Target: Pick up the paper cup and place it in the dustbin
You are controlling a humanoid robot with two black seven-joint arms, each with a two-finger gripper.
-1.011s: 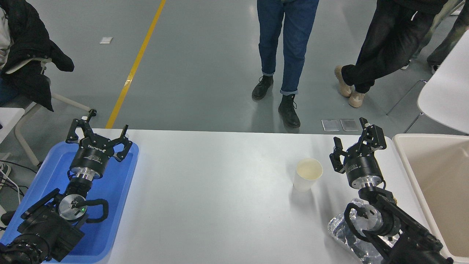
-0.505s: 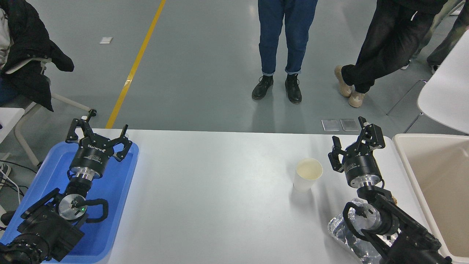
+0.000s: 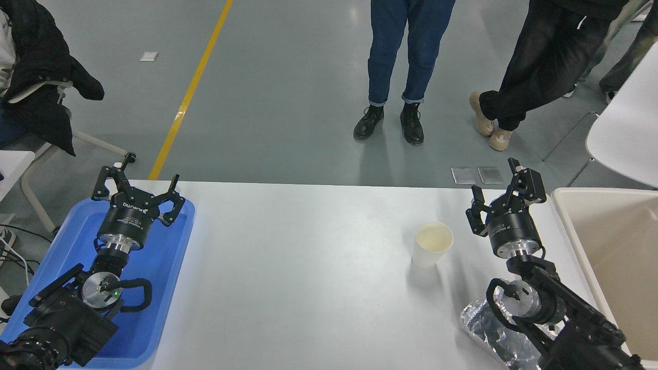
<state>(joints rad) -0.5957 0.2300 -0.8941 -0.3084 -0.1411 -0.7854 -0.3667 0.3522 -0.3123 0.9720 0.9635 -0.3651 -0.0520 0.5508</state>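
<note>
The white paper cup [image 3: 432, 244] stands upright on the white table [image 3: 308, 267], right of centre, its cream inside showing. My right gripper [image 3: 496, 179] is open and empty, just right of and slightly beyond the cup, not touching it. The cream-beige dustbin [image 3: 614, 252] stands at the table's right edge, right of that gripper. My left gripper [image 3: 139, 177] is open and parked above the blue tray at the lower left.
A blue tray [image 3: 154, 288] lies under the left arm. A crumpled silver foil container [image 3: 493, 334] lies under the right arm near the front edge. Two people's legs [image 3: 406, 67] stand beyond the far edge. A white chair [image 3: 627, 123] is at the far right.
My right gripper has shifted slightly right and farther away from the cup. The person in blue jeans has stepped to the right. The cup and the left arm have not moved.
</note>
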